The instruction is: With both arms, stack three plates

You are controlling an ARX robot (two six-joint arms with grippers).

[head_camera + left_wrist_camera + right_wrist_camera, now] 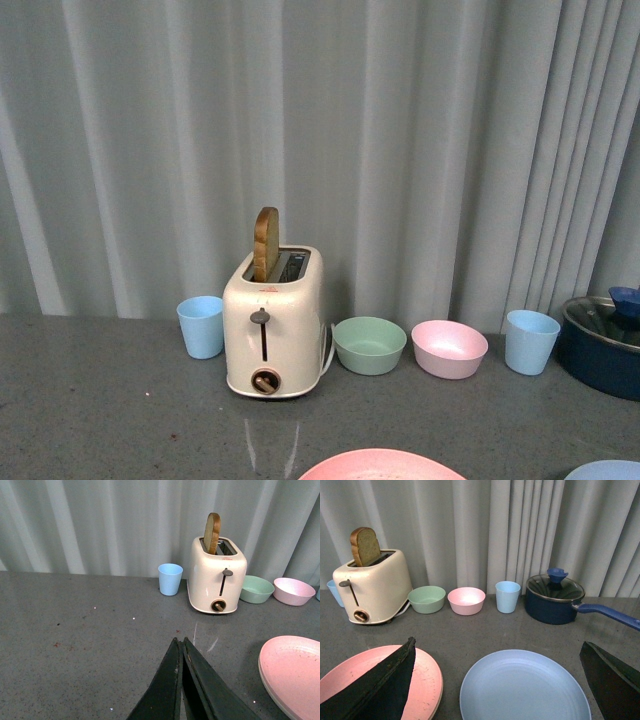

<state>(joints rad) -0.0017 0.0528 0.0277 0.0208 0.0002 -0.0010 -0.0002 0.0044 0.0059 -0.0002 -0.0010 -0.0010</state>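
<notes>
Shows pink plate (427, 680), lower left, beside blue plate (520, 690), lower centre, unstacked; third unseen. With left gripper (181, 642) pressed together, right gripper (497, 642) spread, both empty. Judged: stacking not begun.

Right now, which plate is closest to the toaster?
The pink plate. It lies right in front of the toaster, while the light blue plate lies off to the side, nearer the blue pot.

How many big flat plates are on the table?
2: the pink plate in front of the toaster, the light blue plate to its right. Another may be out of view.
</notes>
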